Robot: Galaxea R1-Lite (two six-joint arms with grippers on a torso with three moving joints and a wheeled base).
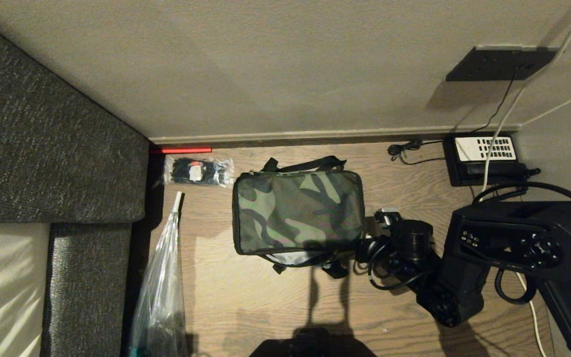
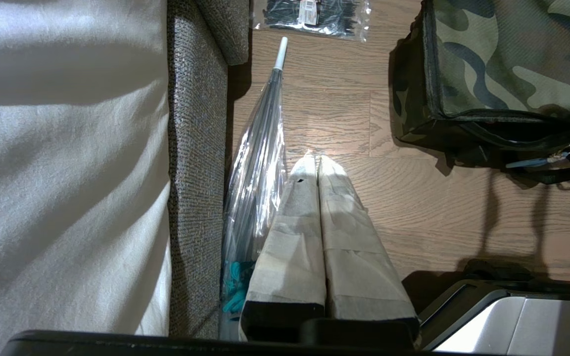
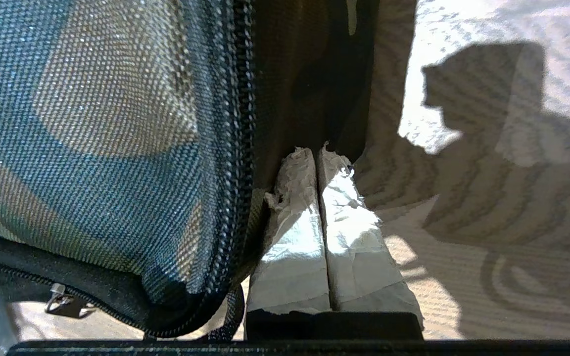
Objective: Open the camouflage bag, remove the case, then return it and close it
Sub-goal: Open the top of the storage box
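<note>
The sofa (image 1: 42, 148) fills my left side, its pale cushion (image 2: 67, 163) running along the wood floor (image 1: 265, 307). The camouflage bag (image 1: 298, 210) lies flat on that floor in front of me, near the wall, its top panel down; I can see only a little pale lining inside it. Its black zipper (image 3: 238, 148) runs right past my right pincer (image 3: 318, 151), which sits low at the bag's right-hand end, beside the corner nearest me. That pincer's taped fingers (image 3: 295, 237) are pressed together with nothing between them, the tips just against the bag's side fabric. A small metal clip (image 3: 62, 301) hangs from the bag's lower edge. My left pincer (image 2: 317, 158) hangs over bare floor, well apart from the bag, fingers together and empty. A clear folded umbrella (image 2: 260, 148) leans along the sofa. Beyond it lies a clear packet of black cable ties (image 1: 198, 171), and a black telephone (image 1: 484, 158) sits by the wall on my right
</note>
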